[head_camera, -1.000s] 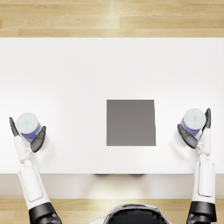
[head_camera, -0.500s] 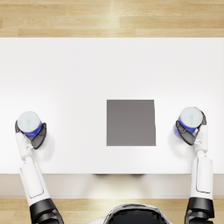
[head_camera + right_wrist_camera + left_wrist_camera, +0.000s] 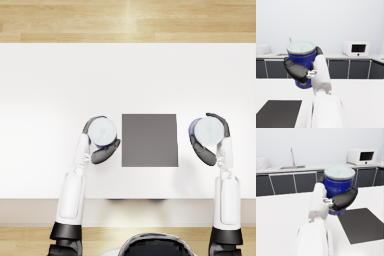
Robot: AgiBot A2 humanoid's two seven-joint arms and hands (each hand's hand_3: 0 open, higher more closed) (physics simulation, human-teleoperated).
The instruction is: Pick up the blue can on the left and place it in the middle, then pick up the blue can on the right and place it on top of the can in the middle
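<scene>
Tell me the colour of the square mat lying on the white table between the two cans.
Dark grey, plain and patternless: the square mat shows best in the head view.

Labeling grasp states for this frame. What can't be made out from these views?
- Left can: head view shows only its lid; whether its base clears the table is unclear. In the left wrist view the left hand and forearm cover its lower part.
- Right can: the right hand hides its base.
- Can label text: too small to read.
- Dark mat: cut off by both wrist views' edges.
</scene>
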